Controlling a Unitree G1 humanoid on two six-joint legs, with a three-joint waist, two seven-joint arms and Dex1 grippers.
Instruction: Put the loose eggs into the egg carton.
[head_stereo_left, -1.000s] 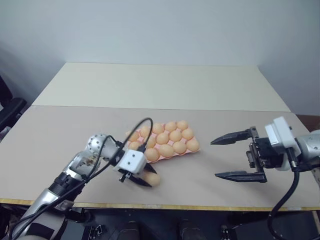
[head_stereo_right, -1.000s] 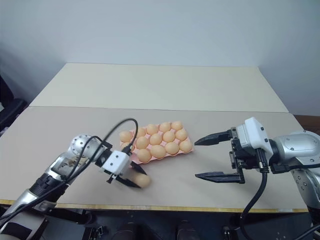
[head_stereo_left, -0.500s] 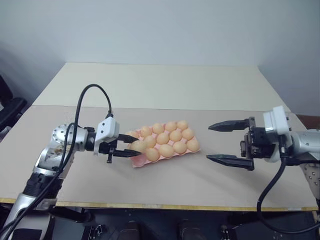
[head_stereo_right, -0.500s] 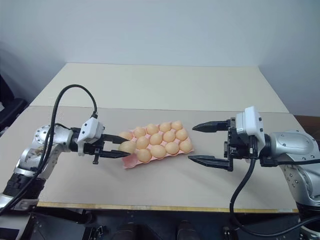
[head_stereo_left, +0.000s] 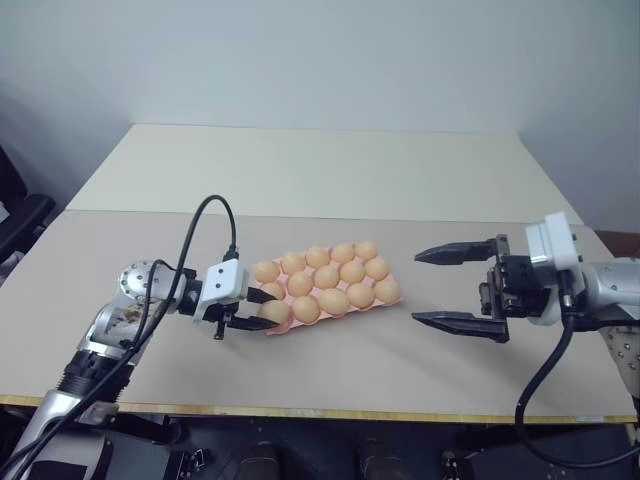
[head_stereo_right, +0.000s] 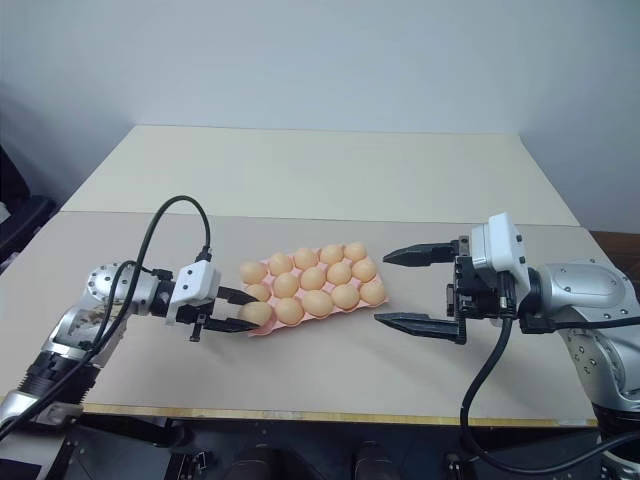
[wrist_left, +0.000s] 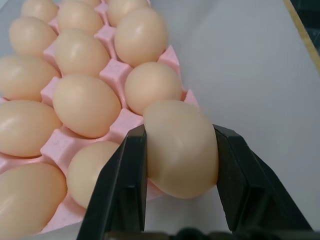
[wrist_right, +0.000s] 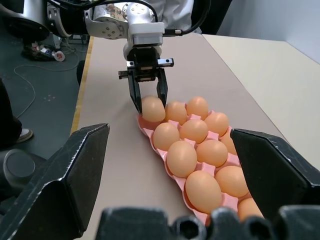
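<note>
My left gripper (head_stereo_left: 266, 313) is shut on a loose egg (wrist_left: 180, 147), light brown and smooth, pinched between both black fingers. It holds the egg at the near left corner of the pink egg carton (wrist_left: 125, 120), low over the corner cup. I cannot tell whether the egg rests in that cup. Several identical eggs (head_stereo_left: 330, 278) fill the other cups. My right gripper (head_stereo_left: 417, 287) stands open to the right of the carton, pointing at it and apart from it, with nothing between its fingers.
The carton lies mid-way on a tan table (head_stereo_left: 120, 250), with a cream table (head_stereo_left: 300, 170) butted against it behind. A black cable (head_stereo_left: 205, 215) loops up from my left wrist. The yellow-edged front rim (head_stereo_left: 330, 412) runs close below both arms.
My left gripper lifted the egg from the table in front of the carton and carried it to the near left corner, then lowered it there. The right gripper stayed open, almost still.
</note>
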